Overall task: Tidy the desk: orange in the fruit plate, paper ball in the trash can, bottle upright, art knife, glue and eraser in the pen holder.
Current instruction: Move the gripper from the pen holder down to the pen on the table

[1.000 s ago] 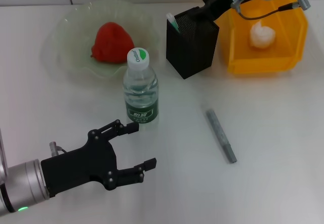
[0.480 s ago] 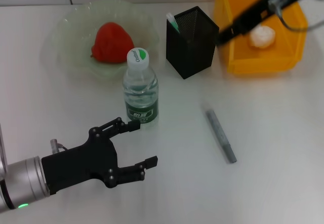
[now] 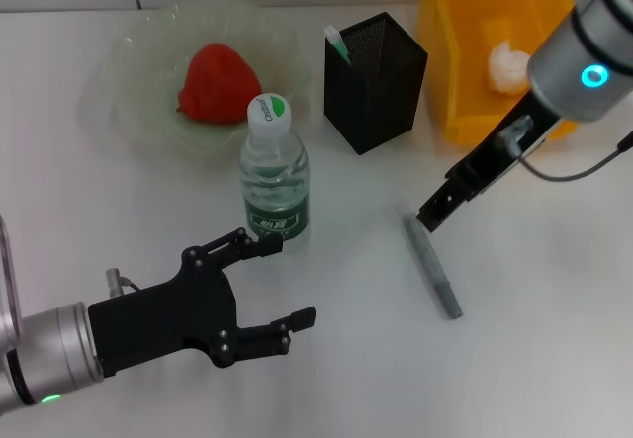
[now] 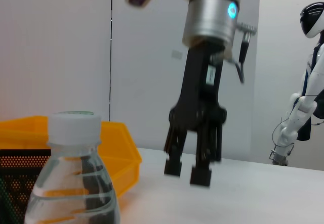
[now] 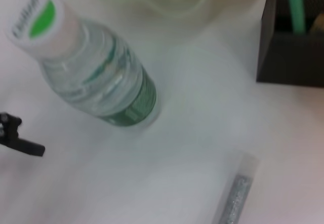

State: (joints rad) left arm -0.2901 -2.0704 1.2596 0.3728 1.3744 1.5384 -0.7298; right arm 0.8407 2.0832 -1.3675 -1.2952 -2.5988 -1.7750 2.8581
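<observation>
Knife point(image 3: 431, 264) lies on the desk, just under the right gripper point(image 3: 436, 210), whose fingers are wide apart and hold nothing. Fruit, paper ball and bottle point(image 3: 274, 175) look done. Left gripper point(image 3: 277, 285) waits spread wide near the bottle.

Your white table point(image 3: 554, 290) carries a plate point(image 3: 134, 57), an upright bottle point(image 3: 274, 176), a black pen holder point(image 3: 376, 82), a yellow bin point(image 3: 455, 92), and a grey knife point(image 3: 432, 265) lying flat.
</observation>
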